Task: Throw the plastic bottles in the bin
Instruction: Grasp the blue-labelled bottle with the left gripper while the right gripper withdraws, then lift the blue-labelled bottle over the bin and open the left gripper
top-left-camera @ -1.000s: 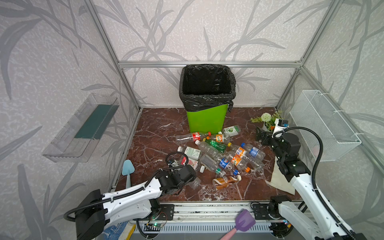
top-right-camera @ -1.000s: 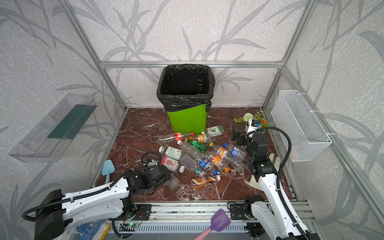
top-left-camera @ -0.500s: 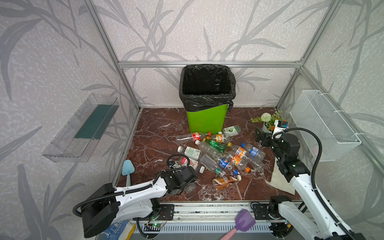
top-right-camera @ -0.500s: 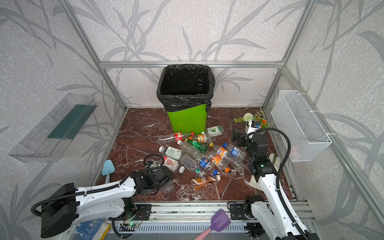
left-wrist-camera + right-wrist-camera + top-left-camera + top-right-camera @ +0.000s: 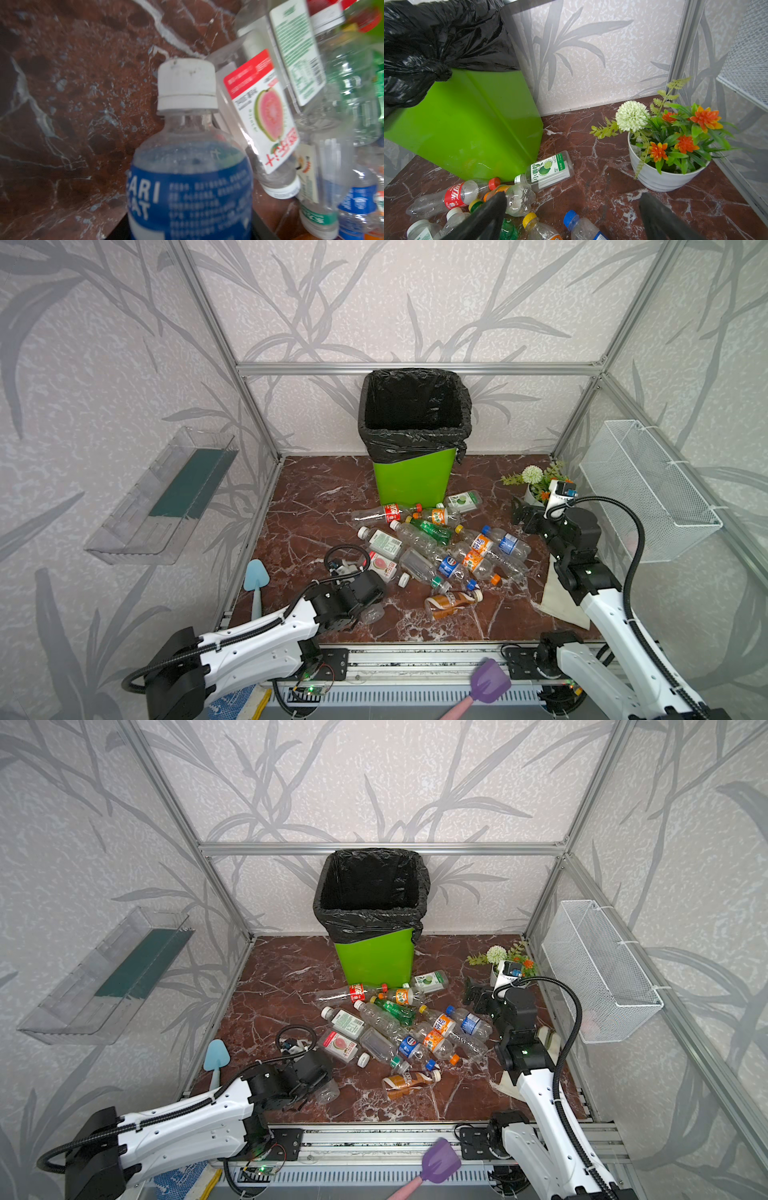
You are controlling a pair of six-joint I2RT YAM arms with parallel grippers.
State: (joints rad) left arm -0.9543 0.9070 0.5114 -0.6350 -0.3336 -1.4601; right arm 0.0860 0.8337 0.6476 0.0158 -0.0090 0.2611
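My left end effector (image 5: 365,608) is at a blue-labelled bottle (image 5: 188,176) near left, gripping it between the jaws. My right end effector (image 5: 573,204) hangs spread wide.

The left jaws, wide apart a second ago, have narrowed around the blue-labelled bottle (image 5: 191,187) lying between them.

You are looking at a red-brown marble tabletop (image 5: 316,497): the bin (image 5: 409,483) stands at its far edge, and the plastic bottles (image 5: 440,547) lie on their sides in a loose heap just in front of it. On the right in both top views, a white flower pot (image 5: 662,176) stands near the far corner and a cream cloth (image 5: 559,601) lies flat nearer the front.
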